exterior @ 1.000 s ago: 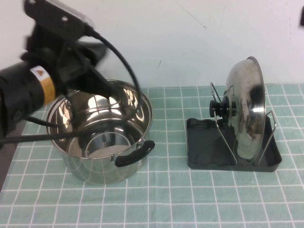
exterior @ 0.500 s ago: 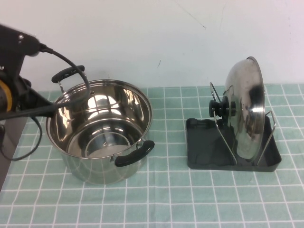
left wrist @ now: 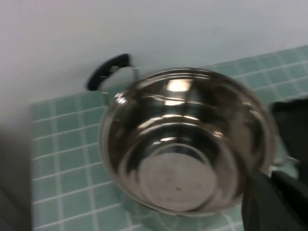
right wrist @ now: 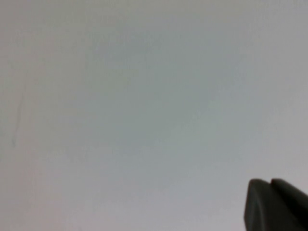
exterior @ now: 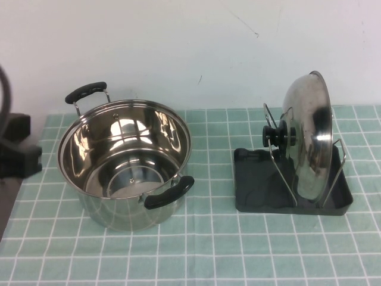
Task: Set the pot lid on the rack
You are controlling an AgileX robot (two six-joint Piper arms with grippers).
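Observation:
The shiny steel pot lid (exterior: 309,134) stands on edge in the wire loops of the dark grey rack (exterior: 256,187) at the right of the table, its black knob (exterior: 277,136) facing left. Nothing holds it. My left gripper (left wrist: 269,176) is shut and empty, raised to the left of the steel pot (left wrist: 183,144); only a dark part of the left arm (exterior: 16,154) shows at the high view's left edge. My right gripper (right wrist: 270,182) is shut and empty, facing a blank wall, outside the high view.
The deep steel pot (exterior: 125,158) with two black handles stands open at the left on the green checked cloth (exterior: 208,250). A white wall runs behind the table. A corner of the rack (left wrist: 294,115) shows in the left wrist view.
My left arm has pulled back leftwards from above the pot and almost left the high view. The lid, rack and pot have not moved.

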